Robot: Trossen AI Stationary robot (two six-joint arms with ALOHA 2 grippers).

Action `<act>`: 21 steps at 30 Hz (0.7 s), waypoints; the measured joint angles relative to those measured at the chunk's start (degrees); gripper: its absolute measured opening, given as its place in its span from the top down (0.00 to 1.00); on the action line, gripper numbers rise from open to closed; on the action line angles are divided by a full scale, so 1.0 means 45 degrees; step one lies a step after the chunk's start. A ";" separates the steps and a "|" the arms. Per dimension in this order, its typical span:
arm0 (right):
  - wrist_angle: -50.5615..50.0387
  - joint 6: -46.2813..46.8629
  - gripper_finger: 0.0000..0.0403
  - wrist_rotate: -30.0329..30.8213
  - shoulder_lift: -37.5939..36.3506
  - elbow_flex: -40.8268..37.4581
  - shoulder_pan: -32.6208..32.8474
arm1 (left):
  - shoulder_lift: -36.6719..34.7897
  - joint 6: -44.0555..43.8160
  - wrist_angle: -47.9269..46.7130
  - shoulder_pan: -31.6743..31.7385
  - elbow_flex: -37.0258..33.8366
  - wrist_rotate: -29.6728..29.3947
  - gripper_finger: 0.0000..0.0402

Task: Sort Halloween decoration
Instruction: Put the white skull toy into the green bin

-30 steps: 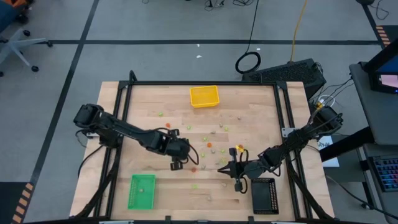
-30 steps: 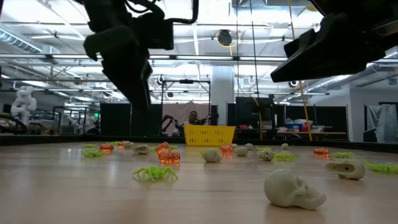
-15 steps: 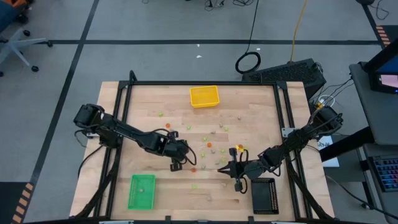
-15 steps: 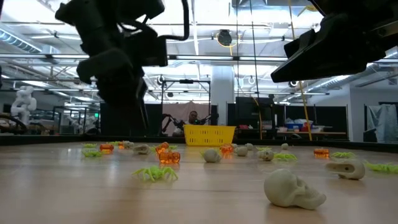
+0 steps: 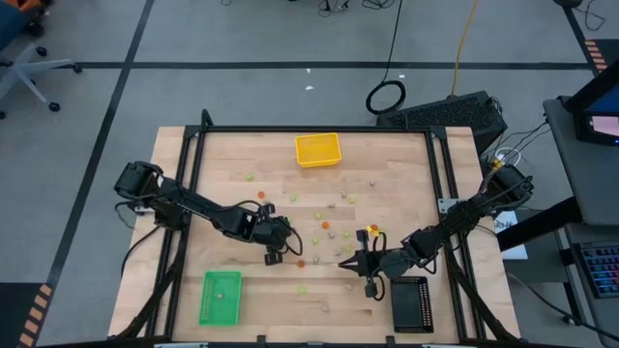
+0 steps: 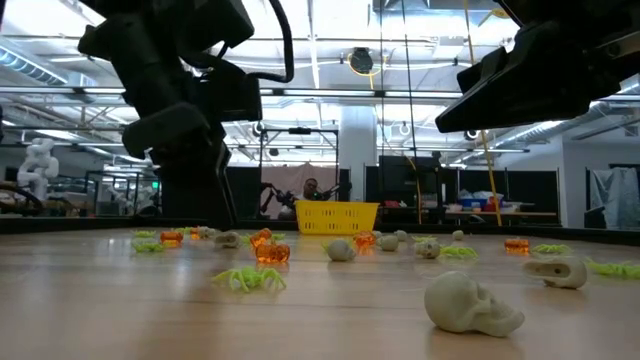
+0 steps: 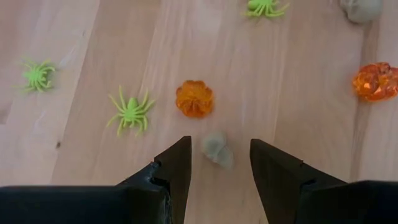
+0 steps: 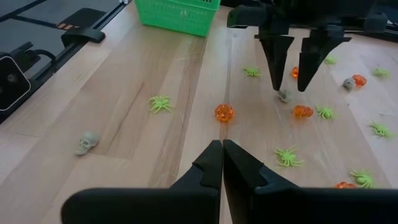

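The left tool (image 7: 219,171) hangs just above the counter (image 7: 93,155) with its fingers spread, straddling a pale beige-grey skull (image 7: 217,149), apparently lined up to close on it. The skull's long axis seems to run roughly along the gap between the fingers, though its facing is unclear. An orange pumpkin (image 7: 194,98) and a green spider (image 7: 129,113) lie near. The right tool (image 8: 222,163), pinched shut and empty, waits beside the black tray (image 5: 411,304).
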 joint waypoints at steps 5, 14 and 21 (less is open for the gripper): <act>0.0000 0.0028 1.00 0.0002 0.0000 0.0000 0.0000 | 0.0374 0.0033 0.0228 0.0098 -0.0010 -0.0054 0.60; 0.0000 0.0033 1.00 0.0002 0.0000 0.0000 0.0000 | 0.0991 -0.0090 0.0563 0.0092 0.0039 0.0083 0.60; -0.0003 0.0028 1.00 0.0002 0.0000 0.0000 0.0000 | 0.0996 -0.0094 0.0509 0.0092 0.0034 0.0099 0.61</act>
